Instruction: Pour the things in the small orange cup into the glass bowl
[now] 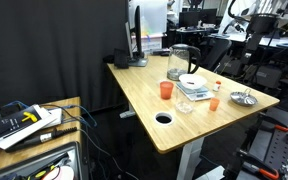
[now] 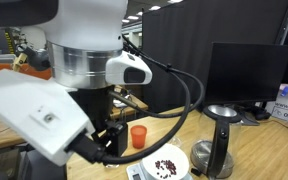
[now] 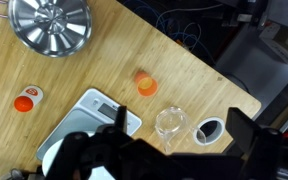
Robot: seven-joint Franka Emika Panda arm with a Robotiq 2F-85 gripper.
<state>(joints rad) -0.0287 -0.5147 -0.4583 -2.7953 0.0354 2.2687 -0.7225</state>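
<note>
In the wrist view, the small orange cup (image 3: 25, 98) stands upright on the wooden table, with something pale inside it. It is right of a white scale (image 3: 102, 112). The clear glass bowl (image 3: 170, 122) stands to the right of the scale. My gripper (image 3: 179, 142) hangs high above the table, open and empty, and the glass bowl shows between its dark fingers. In an exterior view, the small orange cup (image 1: 214, 103) stands near the front edge and the glass bowl (image 1: 184, 105) is to its left.
A larger orange cup (image 3: 145, 83) (image 1: 165, 90) (image 2: 138, 136) stands near the glass bowl. There is a shiny metal dish (image 3: 50, 25) (image 1: 243, 98), a white bowl (image 1: 192, 82) (image 2: 165, 166) on the scale, a glass pitcher (image 1: 181, 62), and a cable hole (image 3: 210, 128) (image 1: 164, 117) in the tabletop.
</note>
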